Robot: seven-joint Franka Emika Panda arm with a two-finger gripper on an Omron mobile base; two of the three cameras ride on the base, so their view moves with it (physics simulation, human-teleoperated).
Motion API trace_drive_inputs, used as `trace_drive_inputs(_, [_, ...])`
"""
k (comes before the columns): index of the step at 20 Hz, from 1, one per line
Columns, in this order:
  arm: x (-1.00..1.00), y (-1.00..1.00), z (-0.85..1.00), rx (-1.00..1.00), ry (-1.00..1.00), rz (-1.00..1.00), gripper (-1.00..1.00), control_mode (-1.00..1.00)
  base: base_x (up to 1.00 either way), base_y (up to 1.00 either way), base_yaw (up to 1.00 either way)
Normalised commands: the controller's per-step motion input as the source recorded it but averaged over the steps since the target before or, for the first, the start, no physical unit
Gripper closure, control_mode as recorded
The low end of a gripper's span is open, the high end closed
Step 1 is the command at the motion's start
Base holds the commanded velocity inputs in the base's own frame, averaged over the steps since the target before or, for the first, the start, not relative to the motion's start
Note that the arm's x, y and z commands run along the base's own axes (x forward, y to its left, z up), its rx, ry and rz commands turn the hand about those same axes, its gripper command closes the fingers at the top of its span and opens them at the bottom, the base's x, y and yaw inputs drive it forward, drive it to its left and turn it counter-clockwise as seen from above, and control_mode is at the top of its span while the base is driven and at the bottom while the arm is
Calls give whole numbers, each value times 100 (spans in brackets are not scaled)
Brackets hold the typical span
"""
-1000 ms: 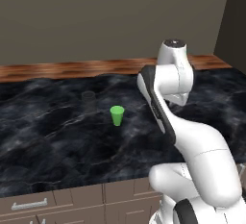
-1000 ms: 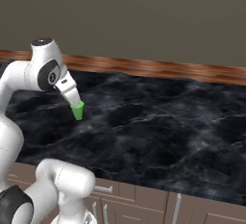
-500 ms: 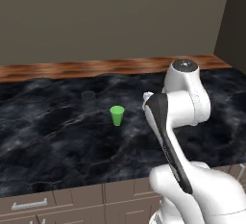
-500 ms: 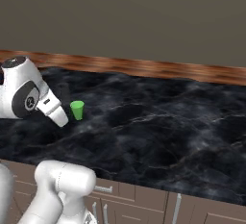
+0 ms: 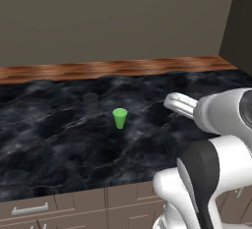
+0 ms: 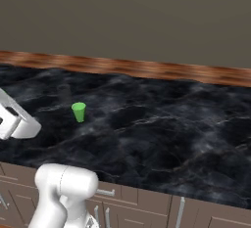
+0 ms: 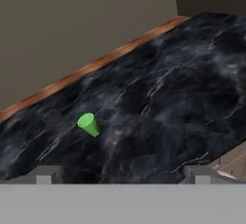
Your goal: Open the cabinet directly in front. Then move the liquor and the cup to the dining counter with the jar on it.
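A small bright green cup (image 5: 119,118) (image 6: 78,112) (image 7: 89,124) stands upright by itself on the dining counter (image 5: 54,139) (image 6: 162,124) (image 7: 182,83), a black marble slab with a brown wooden strip along its far edge. A faint, glassy jar (image 5: 90,100) (image 7: 51,118) sits just behind and left of the cup. My gripper (image 7: 121,176) is open and holds nothing. It is drawn back over the counter's near side, well away from the cup, with its tips wide apart. The cabinet and the liquor are out of view.
Low taupe cabinets with drawer fronts and silver handles (image 5: 29,208) (image 6: 147,210) run under the counter's near edge. A plain grey-brown wall (image 5: 113,21) rises behind the wooden strip. A dark panel (image 5: 238,21) closes the far right corner.
The hand was already away from the cup a second ago. It has pulled back and down toward the counter's near edge, still open. The cup stays where it was.
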Motion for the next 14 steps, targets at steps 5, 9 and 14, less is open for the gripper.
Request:
trace_drive_inputs(5, [-48,11,100,0,-30,0,-100,-100,0,0,0])
trace_drive_inputs(9, [-4,0,9,0,-3,0,-100,-100,0,0,0])
trace_drive_inputs(14, [-6,0,0,0,0,0,-100,-100,0,0,0])
